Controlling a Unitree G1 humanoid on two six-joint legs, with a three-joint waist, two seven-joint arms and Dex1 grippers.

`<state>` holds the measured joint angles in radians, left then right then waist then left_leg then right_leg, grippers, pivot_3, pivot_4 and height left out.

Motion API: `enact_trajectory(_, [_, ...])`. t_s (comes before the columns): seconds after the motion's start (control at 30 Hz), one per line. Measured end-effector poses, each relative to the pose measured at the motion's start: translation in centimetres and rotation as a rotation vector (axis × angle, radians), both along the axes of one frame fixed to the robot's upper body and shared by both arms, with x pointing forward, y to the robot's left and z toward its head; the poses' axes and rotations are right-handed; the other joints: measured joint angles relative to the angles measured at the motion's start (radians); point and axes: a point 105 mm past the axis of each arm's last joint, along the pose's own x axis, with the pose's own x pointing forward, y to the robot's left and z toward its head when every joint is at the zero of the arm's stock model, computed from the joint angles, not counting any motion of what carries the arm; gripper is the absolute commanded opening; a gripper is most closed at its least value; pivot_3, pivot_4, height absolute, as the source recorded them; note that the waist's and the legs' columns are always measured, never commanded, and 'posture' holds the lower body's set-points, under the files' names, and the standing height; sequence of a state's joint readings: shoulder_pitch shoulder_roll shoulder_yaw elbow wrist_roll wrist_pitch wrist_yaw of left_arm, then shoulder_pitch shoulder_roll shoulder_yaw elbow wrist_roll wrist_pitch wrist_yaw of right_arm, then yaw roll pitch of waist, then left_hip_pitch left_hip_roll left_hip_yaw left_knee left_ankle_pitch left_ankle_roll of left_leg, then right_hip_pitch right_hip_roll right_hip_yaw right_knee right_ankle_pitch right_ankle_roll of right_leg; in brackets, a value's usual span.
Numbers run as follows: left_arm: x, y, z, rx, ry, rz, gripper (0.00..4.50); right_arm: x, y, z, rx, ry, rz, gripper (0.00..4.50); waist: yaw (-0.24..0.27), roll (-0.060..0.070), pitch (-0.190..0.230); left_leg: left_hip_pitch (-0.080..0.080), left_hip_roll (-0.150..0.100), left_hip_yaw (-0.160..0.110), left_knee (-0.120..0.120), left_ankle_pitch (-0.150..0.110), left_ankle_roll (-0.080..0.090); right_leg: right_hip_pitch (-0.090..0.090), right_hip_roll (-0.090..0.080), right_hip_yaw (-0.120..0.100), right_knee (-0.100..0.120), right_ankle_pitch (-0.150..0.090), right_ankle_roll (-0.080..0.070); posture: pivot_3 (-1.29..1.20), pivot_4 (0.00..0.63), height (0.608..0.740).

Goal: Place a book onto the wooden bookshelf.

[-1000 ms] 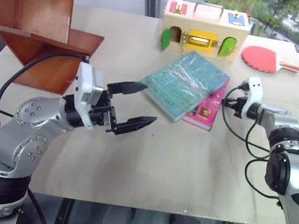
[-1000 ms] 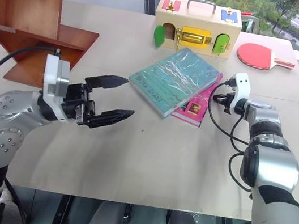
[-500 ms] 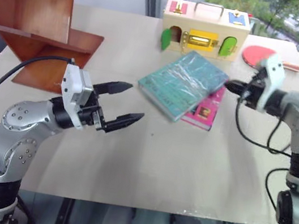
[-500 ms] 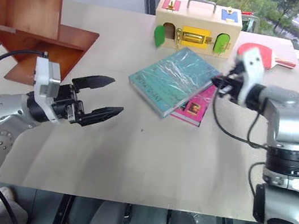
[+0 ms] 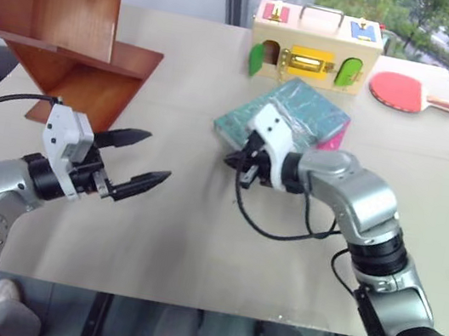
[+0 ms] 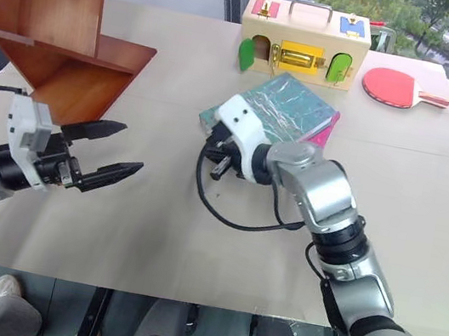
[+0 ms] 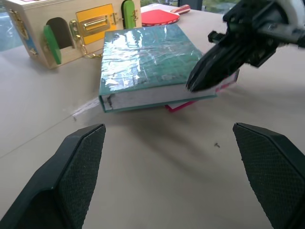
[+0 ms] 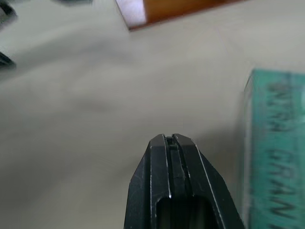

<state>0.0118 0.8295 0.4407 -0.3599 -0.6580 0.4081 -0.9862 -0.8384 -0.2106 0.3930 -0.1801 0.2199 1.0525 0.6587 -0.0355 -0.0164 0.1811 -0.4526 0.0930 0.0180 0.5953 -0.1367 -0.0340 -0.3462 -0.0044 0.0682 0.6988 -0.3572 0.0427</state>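
The teal-green book [image 5: 307, 113] lies flat on the table, on top of a smaller pink book [image 5: 334, 139]; its white page edges [image 7: 143, 98] face my left gripper. My right gripper [image 7: 190, 86] is shut and empty, its tips at the book's near edge; I cannot tell whether they touch it. The right wrist view has those shut fingers [image 8: 172, 155] beside the book's lettered cover [image 8: 274, 143]. My left gripper [image 5: 160, 156] stands open and empty, well to the left of the book. The wooden bookshelf [image 5: 55, 19] rises at the far left.
A pale wooden toy box [image 5: 314, 45] with coloured doors stands behind the books. A red table-tennis paddle [image 5: 401, 90] lies at the back right. The beige table [image 5: 219, 253] is bare between my grippers and the front edge. A black cable loops below my right wrist.
My right arm has swung from the right side of the books across to the teal book's near-left edge, still shut. My left gripper has drawn back to the left, still open.
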Motion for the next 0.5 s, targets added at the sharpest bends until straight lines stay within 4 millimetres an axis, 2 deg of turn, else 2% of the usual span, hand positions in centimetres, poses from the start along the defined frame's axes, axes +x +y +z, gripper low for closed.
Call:
enact_trajectory(0.1, [0.0,0.1,0.0,0.001,0.0,0.005,4.5,0.1,0.0,-1.5,-0.093,-0.026,-0.015,0.03,0.001,0.0,0.0,0.0,0.0,0.0,0.0,0.0,0.0,0.0,0.0,0.0,0.0,0.0,0.0,0.0,0.15,0.74])
enact_trajectory(0.17, [0.0,0.1,0.0,0.001,-0.002,0.007,4.5,0.5,-0.8,-1.8,-0.118,-0.034,-0.047,0.03,0.001,0.0,0.0,0.0,0.0,0.0,0.0,0.0,0.0,0.0,0.0,0.0,0.0,0.0,0.0,0.0,0.15,0.74])
enact_trajectory(0.37, [0.1,-0.1,0.3,0.002,-0.013,0.003,4.5,1.4,-4.8,-3.0,-0.185,-0.014,-0.146,0.03,-0.001,-0.001,0.0,0.0,0.0,0.0,-0.001,0.0,0.0,0.0,0.0,0.0,-0.001,0.0,0.0,0.0,0.15,0.74])
enact_trajectory(0.5, [0.6,-0.4,0.6,0.0,-0.024,-0.011,4.5,0.3,-9.2,-3.9,-0.258,0.011,-0.21,0.03,0.008,-0.001,0.0,-0.001,0.0,0.0,-0.001,0.0,0.0,0.0,-0.001,0.0,-0.002,0.0,0.0,0.0,0.15,0.74])
